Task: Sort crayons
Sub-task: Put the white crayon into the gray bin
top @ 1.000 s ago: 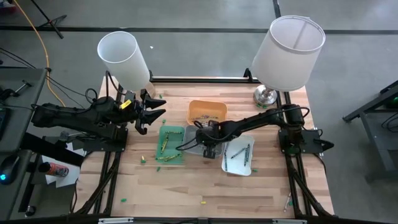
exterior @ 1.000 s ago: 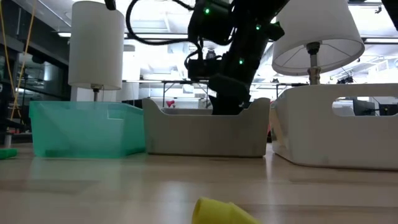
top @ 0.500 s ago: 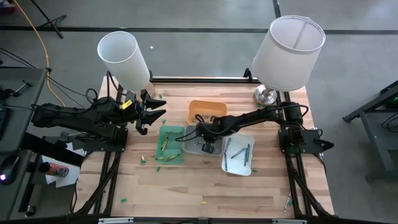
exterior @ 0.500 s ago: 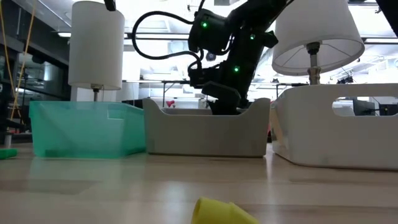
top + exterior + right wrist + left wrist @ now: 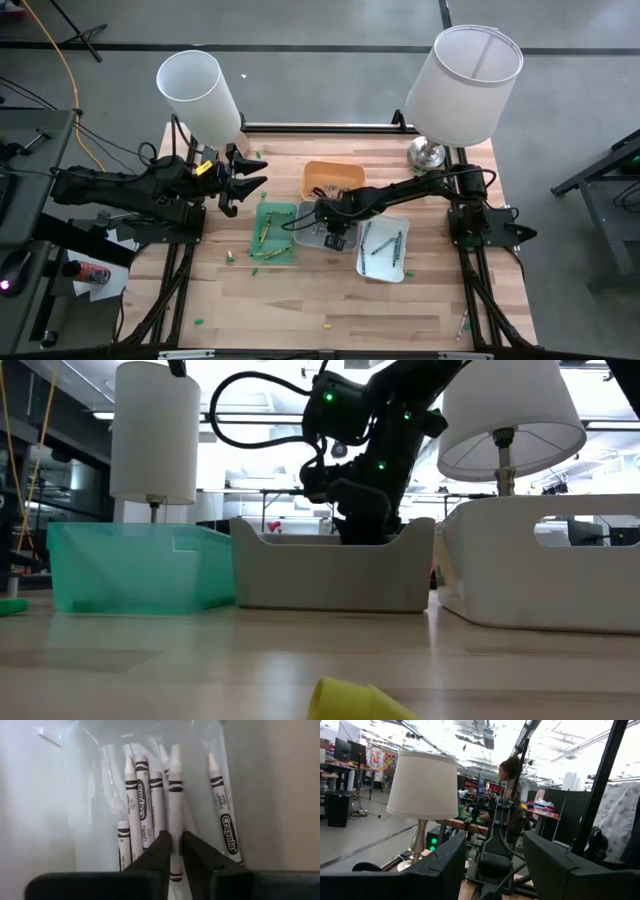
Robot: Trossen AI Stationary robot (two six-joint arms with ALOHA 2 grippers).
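My right gripper (image 5: 335, 232) reaches down into the clear grey tray (image 5: 330, 575), which holds several white crayons (image 5: 150, 795). Its fingers are nearly closed around one white crayon (image 5: 175, 790). My left gripper (image 5: 250, 182) is open and empty, held above the table's far left part; it also shows in the left wrist view (image 5: 492, 870). The green tray (image 5: 275, 230) holds green and yellow crayons, and the white tray (image 5: 385, 250) holds dark ones. Loose crayons lie on the table: several green ones (image 5: 230, 256) and a yellow one (image 5: 350, 700). My right gripper is opening, with its two fingers on either side of the white crayon, coming from above and pointing down into the tray. The crayon runs along the gap between the fingers, parallel to the other white crayons.
An orange tray (image 5: 333, 180) stands beyond the grey tray. Two lamps stand at the far corners, one on the left (image 5: 200, 95) and one on the right (image 5: 462, 85). Stray crayons (image 5: 198, 322) lie near the front edge. In the left wrist view a person (image 5: 510, 785) shows beyond the table.
My right gripper has sunk a little inside the grey tray, moved slightly toward the table's far edge and tipped somewhat. My left arm has kept still.
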